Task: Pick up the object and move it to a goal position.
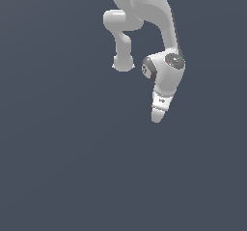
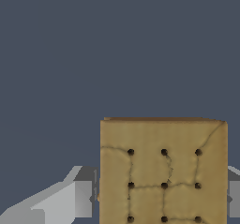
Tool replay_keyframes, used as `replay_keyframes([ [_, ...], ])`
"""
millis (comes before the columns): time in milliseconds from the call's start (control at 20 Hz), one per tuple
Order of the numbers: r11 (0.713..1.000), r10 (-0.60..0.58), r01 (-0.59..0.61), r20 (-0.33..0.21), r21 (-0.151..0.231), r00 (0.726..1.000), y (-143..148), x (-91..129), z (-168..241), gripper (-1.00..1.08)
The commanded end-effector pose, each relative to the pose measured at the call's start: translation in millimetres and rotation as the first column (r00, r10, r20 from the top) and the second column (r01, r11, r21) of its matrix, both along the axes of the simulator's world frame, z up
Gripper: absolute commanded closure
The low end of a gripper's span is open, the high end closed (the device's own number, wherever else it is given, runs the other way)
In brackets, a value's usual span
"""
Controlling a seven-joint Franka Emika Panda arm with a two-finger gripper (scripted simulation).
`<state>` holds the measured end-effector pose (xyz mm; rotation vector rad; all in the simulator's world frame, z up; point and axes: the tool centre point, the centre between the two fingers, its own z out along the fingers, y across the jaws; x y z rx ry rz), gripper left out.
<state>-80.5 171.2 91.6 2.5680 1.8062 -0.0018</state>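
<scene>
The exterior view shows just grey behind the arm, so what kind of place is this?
Probably a bare simulated scene, not a real room: flat slate-grey surroundings without furniture, a smooth white arm, and a golden-brown cube between the gripper fingers in the wrist view.

White Panda arm [image 1: 144, 12]: seen descending from the top edge against a plain slate-grey ground. Gripper [image 1: 157, 118] (white, pointed downward) is shown near centre; its jaws cannot be made out.

Smooth white rounded arm [image 1: 166, 78] with dark grey joint caps.
</scene>
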Motion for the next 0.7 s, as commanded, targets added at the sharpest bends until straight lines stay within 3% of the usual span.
replay_keyframes([
  [0, 1.0, -0.001, 0.001, 0.0, 0.0, 1.0, 17, -8, 13, 1.08],
  [300, 1.0, -0.001, 0.001, 0.0, 0.001, 1.0, 40, -18, 30, 1.08],
  [650, 1.0, -0.002, 0.002, 0.0, 0.002, 1.0, 37, -15, 28, 1.08],
])
